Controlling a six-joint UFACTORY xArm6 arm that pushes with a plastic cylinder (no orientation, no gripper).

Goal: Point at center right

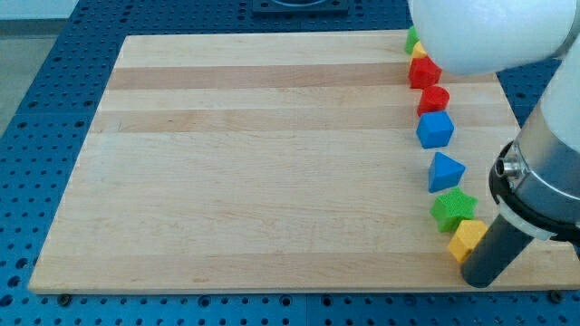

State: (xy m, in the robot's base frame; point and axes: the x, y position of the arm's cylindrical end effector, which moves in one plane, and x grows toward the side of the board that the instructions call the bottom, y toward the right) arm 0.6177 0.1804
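My tip [478,280] rests on the wooden board [254,163] near its bottom right corner, just below and touching or nearly touching a yellow block [466,238]. A column of blocks runs up the board's right side: a green star [452,209], a blue triangular block [444,170], a blue cube [435,129], a red rounded block [433,98], a red block [424,72], a small part of a yellow block [419,52], and a green block [412,38] partly hidden by the arm.
The white arm body [485,32] covers the view's top right corner, and the grey wrist [544,181] hangs over the board's right edge. A blue perforated table [45,118] surrounds the board.
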